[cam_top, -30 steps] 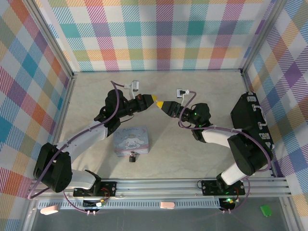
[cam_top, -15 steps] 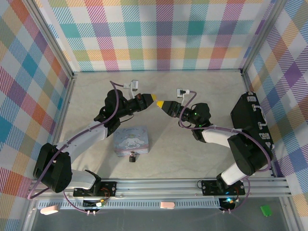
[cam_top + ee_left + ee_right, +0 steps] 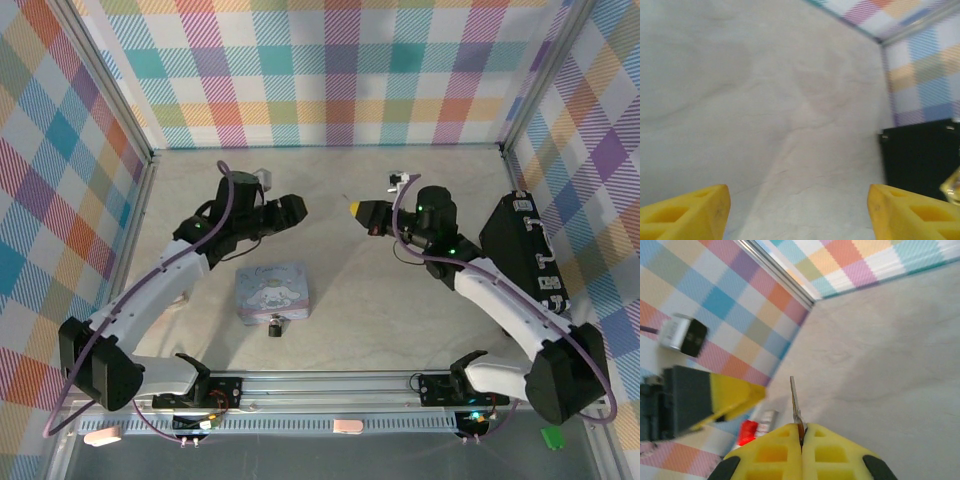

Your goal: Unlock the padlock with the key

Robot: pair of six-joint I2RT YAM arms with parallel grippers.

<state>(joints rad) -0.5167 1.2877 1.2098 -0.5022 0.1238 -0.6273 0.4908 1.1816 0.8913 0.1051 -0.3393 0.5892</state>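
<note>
Key (image 3: 794,397) sits pinched in the right gripper (image 3: 801,434), while the left gripper (image 3: 799,206) stands released.

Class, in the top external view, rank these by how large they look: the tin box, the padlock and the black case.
1. Black case, largest even though partly hidden.
2. Tin box.
3. Padlock, by far the smallest.

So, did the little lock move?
No. The padlock still sits at the near edge of the tin box, the same spot as before.
</note>
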